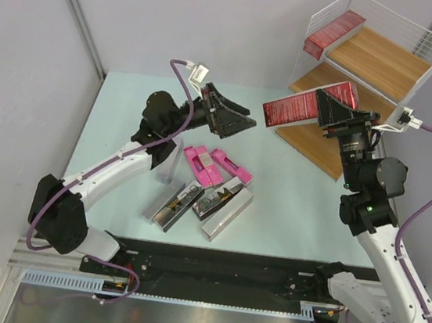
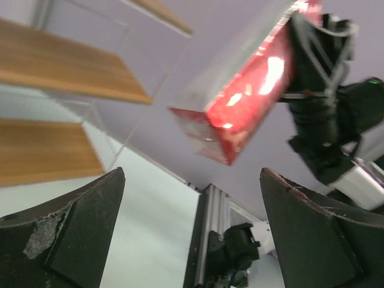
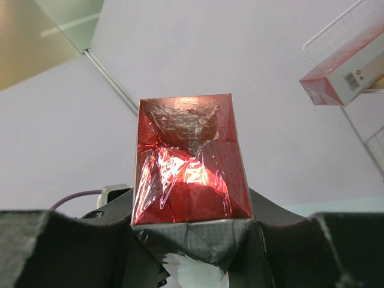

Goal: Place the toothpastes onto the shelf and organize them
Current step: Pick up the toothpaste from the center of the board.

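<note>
Top external shows pale table (image 1: 289,210), grey walls (image 1: 217,20), left tool (image 1: 250,117) wide, right tool (image 1: 335,107) clamping red carton (image 1: 289,109).

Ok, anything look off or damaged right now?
The left claw has a chipped, scuffed patch on one finger. The silver cartons and pink cartons lie jumbled at angles on the table. The red carton in the right claw is gripped by one end, sticking out sideways.
</note>
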